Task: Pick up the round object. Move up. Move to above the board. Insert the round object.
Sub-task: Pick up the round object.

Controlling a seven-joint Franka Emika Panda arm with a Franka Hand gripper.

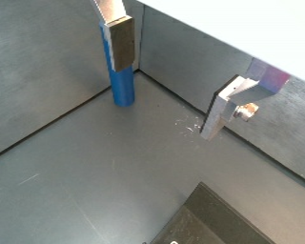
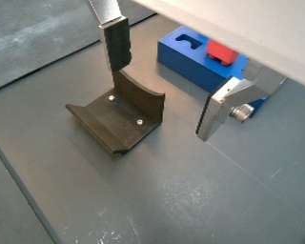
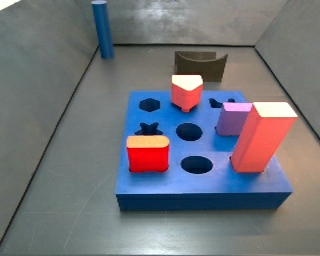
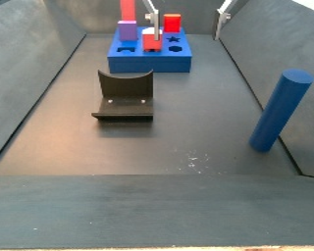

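The round object is a tall slim blue cylinder (image 3: 103, 30) standing upright on the floor in a corner by the walls; it also shows in a side view (image 4: 279, 110) and a wrist view (image 1: 123, 84). The board (image 3: 203, 195) is a thick blue block with shaped holes, seen also in a side view (image 4: 146, 65) and a wrist view (image 2: 181, 69). My gripper (image 1: 166, 100) is open and empty, raised above the floor, apart from the cylinder. It also shows in a wrist view (image 2: 163, 103), over the floor between fixture and board.
The board carries a tall red block (image 3: 262, 137), a purple peg (image 3: 232, 118) and two smaller red pieces (image 3: 148, 153). The dark curved fixture (image 3: 199, 65) stands on the floor beside the board, as in a wrist view (image 2: 117, 119). Grey walls enclose the floor.
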